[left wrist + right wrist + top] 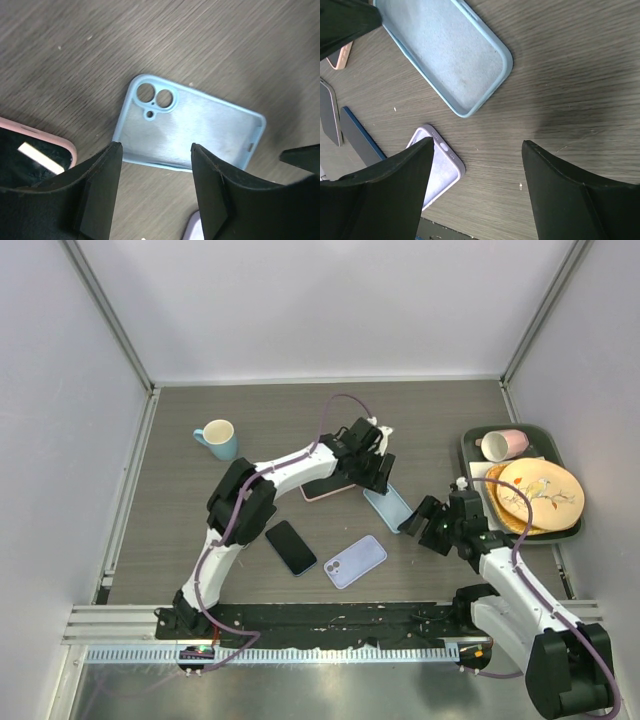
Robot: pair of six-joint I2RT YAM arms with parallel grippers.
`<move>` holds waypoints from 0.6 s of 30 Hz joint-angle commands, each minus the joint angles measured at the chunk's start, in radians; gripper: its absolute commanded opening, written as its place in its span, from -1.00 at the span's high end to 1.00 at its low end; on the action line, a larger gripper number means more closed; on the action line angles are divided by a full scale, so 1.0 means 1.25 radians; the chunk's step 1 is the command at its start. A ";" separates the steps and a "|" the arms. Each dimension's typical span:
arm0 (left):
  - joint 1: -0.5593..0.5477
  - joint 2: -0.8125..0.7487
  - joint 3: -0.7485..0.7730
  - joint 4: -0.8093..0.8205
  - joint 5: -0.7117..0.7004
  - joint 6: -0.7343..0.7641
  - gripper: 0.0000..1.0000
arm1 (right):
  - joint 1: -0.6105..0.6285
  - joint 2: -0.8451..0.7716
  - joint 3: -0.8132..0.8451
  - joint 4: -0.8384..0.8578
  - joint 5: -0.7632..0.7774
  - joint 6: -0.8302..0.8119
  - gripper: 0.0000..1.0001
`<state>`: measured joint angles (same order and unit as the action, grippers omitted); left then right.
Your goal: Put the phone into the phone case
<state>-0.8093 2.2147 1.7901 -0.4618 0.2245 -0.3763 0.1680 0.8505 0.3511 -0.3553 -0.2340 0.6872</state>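
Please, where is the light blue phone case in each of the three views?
Top external: light blue case, right of centre.
Left wrist: mid-frame.
Right wrist: upper left.
Shared landmark: lilac object beside it.

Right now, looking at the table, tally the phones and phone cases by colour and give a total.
Light blue case: 1
Lilac phone or case: 1
Pink-cased phone: 1
Black phone: 1
Total: 4
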 commanded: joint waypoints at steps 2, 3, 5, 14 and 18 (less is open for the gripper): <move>0.009 0.027 0.044 -0.063 -0.041 0.042 -0.21 | -0.003 0.002 -0.017 0.063 -0.045 0.021 -0.51; 0.008 0.030 0.043 -0.061 -0.049 0.043 -0.19 | -0.003 0.007 -0.018 0.068 -0.047 0.020 -0.51; 0.008 0.037 0.037 -0.056 -0.061 0.043 -0.17 | -0.003 0.030 -0.022 0.095 -0.053 0.022 -0.51; 0.008 0.051 0.042 -0.032 -0.095 0.041 -0.05 | -0.004 0.143 -0.021 0.212 -0.066 0.034 -0.48; 0.008 0.074 0.060 -0.025 -0.073 0.038 0.07 | -0.003 0.196 -0.010 0.246 -0.063 0.032 -0.48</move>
<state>-0.8024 2.2784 1.8179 -0.5137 0.1238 -0.3344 0.1677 1.0374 0.3237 -0.1040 -0.3271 0.7284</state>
